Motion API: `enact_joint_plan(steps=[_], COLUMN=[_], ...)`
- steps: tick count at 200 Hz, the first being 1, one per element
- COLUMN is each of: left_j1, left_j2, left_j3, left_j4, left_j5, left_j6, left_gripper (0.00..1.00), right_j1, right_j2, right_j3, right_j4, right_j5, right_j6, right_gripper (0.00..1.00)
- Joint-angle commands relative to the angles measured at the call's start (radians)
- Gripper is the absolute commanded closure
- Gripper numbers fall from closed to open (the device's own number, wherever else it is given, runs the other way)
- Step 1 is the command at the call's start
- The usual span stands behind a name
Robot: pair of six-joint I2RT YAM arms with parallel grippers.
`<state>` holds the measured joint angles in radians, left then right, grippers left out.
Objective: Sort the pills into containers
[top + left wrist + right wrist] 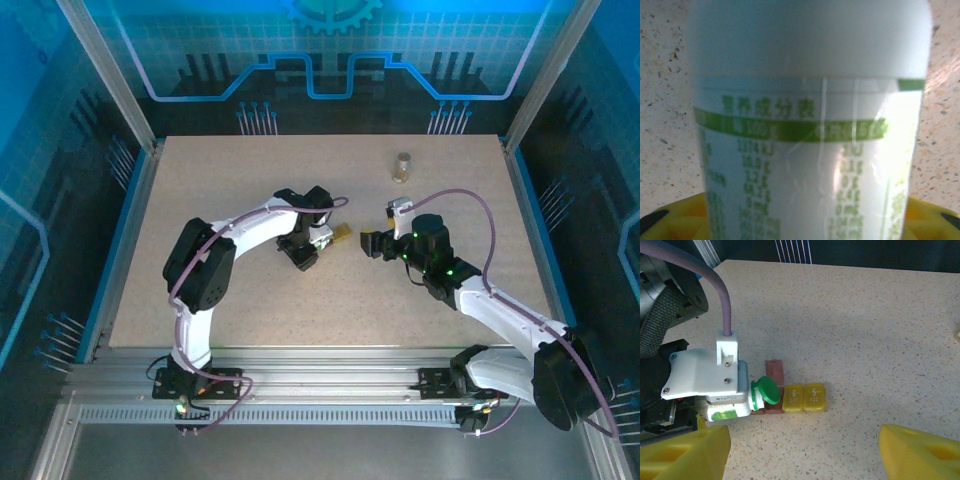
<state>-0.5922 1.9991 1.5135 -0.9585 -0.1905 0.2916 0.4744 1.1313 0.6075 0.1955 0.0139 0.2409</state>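
Smooth white plastic bottle [810,165] is sitting right up against the lens, a green printed label wrapping it. The left pincer [310,248] is clamping it, laying it on its side. Its round green cap [771,391] is sitting right at the dark red-brown container [774,371], lying mid-table beside two square yellow containers [793,398] with embossed lids. Right pincer [802,455] is hovering near, blocky yellow fingers [685,452] spread wide. Small clear jar [402,166] is standing toward the speckled table's [865,315] far edge.

A small jar [402,166] stands near the far edge of the speckled table [200,180].
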Motion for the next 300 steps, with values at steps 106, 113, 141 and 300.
enact_joint_plan(steps=[106, 113, 141, 300], left_j1=[-0.027, -0.029, -0.052, -0.057], left_j2=[0.092, 0.092, 0.097, 0.158], left_j3=[0.179, 0.178, 0.17, 0.299], left_j4=[-0.18, -0.181, -0.179, -0.233], left_j5=[-0.131, -0.14, -0.179, -0.296], left_j6=[0.121, 0.13, 0.162, 0.214], left_gripper=[1.0, 1.0, 1.0, 1.0], right_j1=[-0.018, -0.019, -0.019, -0.019], right_j2=[-0.018, -0.018, -0.018, -0.012], right_j3=[-0.006, -0.006, -0.006, -0.003], right_j4=[0.019, 0.018, 0.018, 0.016], right_j5=[-0.021, -0.023, -0.025, -0.04], right_j6=[0.018, 0.019, 0.02, 0.026], right_gripper=[0.22, 0.22, 0.22, 0.22])
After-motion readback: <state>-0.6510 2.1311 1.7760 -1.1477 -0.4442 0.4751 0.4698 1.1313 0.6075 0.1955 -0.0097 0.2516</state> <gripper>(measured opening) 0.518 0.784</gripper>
